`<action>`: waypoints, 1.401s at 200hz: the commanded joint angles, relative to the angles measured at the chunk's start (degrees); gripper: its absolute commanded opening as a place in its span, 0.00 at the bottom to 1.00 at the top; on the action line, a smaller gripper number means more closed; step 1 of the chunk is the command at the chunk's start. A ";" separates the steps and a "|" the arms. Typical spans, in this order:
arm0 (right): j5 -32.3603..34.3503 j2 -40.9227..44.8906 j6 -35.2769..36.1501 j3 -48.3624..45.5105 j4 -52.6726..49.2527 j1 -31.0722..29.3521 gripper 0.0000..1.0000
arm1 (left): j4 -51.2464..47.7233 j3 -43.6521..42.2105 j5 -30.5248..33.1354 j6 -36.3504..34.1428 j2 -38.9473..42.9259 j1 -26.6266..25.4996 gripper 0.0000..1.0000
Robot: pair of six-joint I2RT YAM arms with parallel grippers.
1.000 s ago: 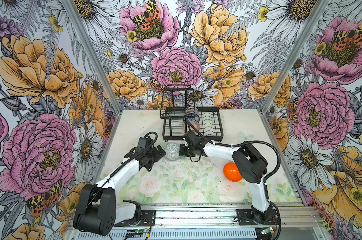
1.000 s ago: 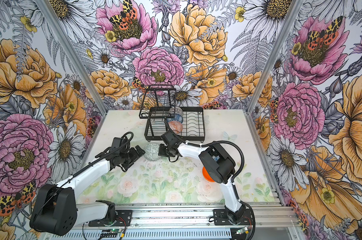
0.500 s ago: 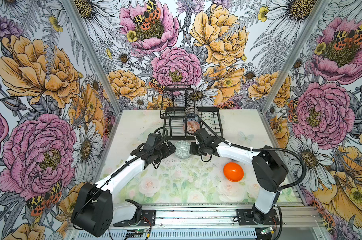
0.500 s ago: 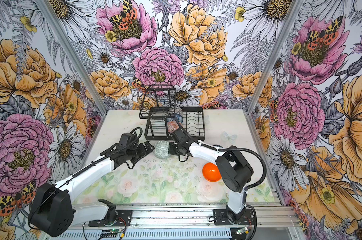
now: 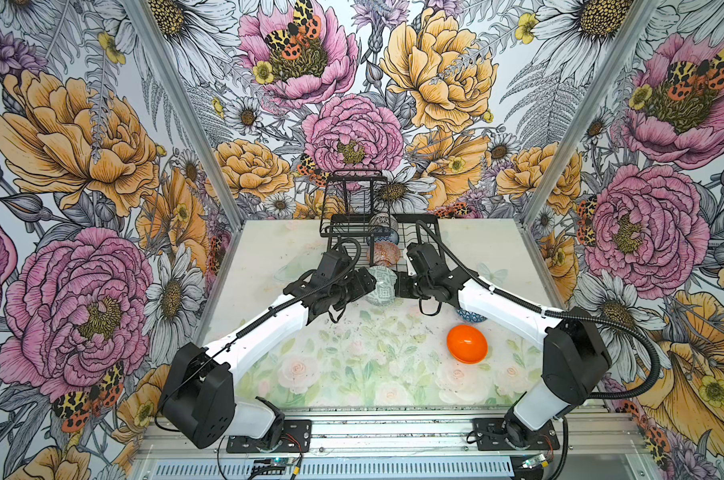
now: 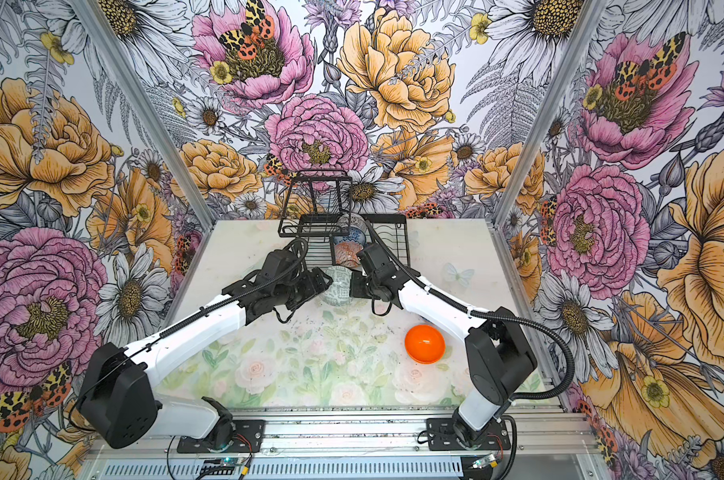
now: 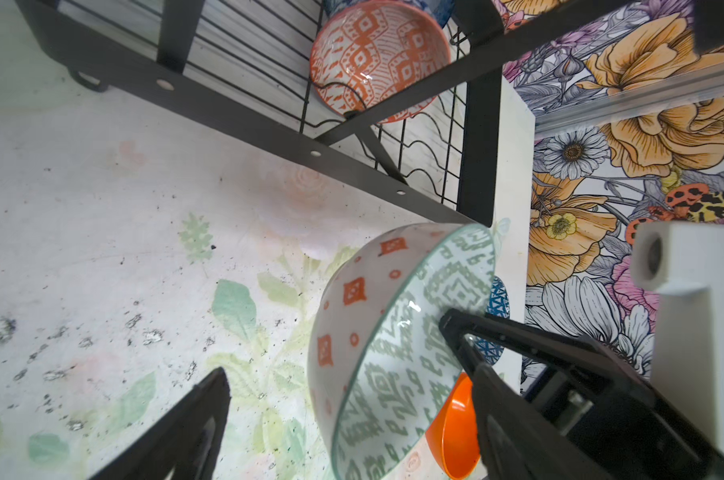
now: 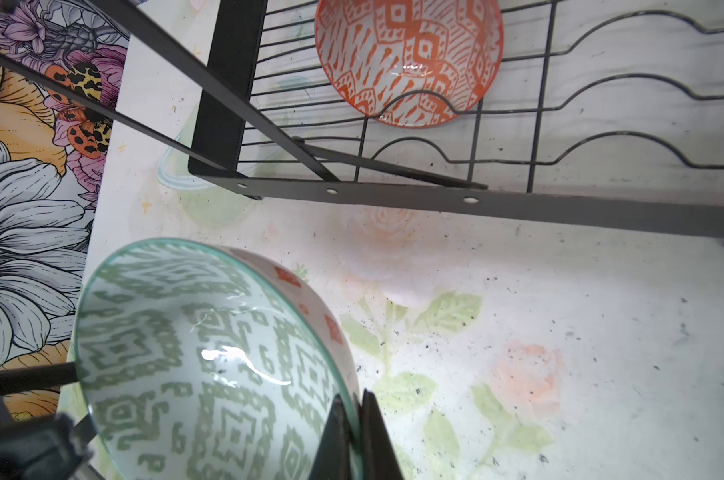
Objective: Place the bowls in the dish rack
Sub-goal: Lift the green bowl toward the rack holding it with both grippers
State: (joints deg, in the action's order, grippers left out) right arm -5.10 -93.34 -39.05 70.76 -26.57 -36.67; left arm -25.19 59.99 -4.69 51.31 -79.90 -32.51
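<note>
- Green bowl [image 5: 381,284]: up on edge and tilted at mid-table, just on the near side of the rack [image 7: 244,120] and between the two grippers. Its green-patterned inside turns up and toward the right arm. Whether its lower edge touches the table [image 5: 352,365] I cannot tell.
- Right gripper [image 8: 352,411]: at the bowl's right, jaws closed on the rim, one finger inside and one outside. It alone has the bowl.
- Left gripper [image 7: 343,374]: at the bowl's left, jaws wide apart and astride the bowl. Its outer finger [image 7: 202,411] stands clear of the wall, so it grips nothing.
- Coming move, as I judge it: the free wavy wires lie straight beyond the bowl, over the near rail and on the near side of the orange-white bowl [image 7: 376,58], which stands on edge in the rack. Both arms are about equally near.
- Left on the table: the orange bowl [image 5: 467,344], near right and well apart, and a blue bowl [image 5: 472,318] half hidden under the right arm.
</note>
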 commanded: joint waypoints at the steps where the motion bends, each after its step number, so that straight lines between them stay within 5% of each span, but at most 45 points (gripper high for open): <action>1: 1.71 3.34 1.88 0.07 0.54 0.04 0.00 | 0.13 2.04 1.03 -0.33 -0.48 -0.28 0.82; 77: 2.99 4.34 3.03 1.07 -0.29 0.18 0.00 | 0.18 2.16 -0.68 -0.43 -2.45 -0.53 0.50; 112: 3.52 4.79 3.89 1.54 -0.58 0.19 0.00 | 0.18 2.50 -0.54 -0.34 -2.97 -0.53 0.43; 150: 3.96 4.19 4.40 2.44 -0.68 0.15 0.00 | 0.19 3.35 -0.91 -0.83 -4.58 -0.62 0.18; 202: 3.79 3.33 5.46 4.31 -0.85 0.16 0.00 | 0.15 4.52 -1.65 -1.02 -6.22 -0.62 0.00; 280: 2.46 3.29 4.93 6.64 -1.24 1.85 0.04 | 0.04 6.47 0.82 -0.82 -6.14 -1.20 0.00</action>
State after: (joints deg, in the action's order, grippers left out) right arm 0.10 -91.83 -32.03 73.91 -31.07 -35.55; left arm -26.79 64.25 -5.67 49.06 -85.93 -33.54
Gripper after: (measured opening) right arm 0.067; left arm 0.106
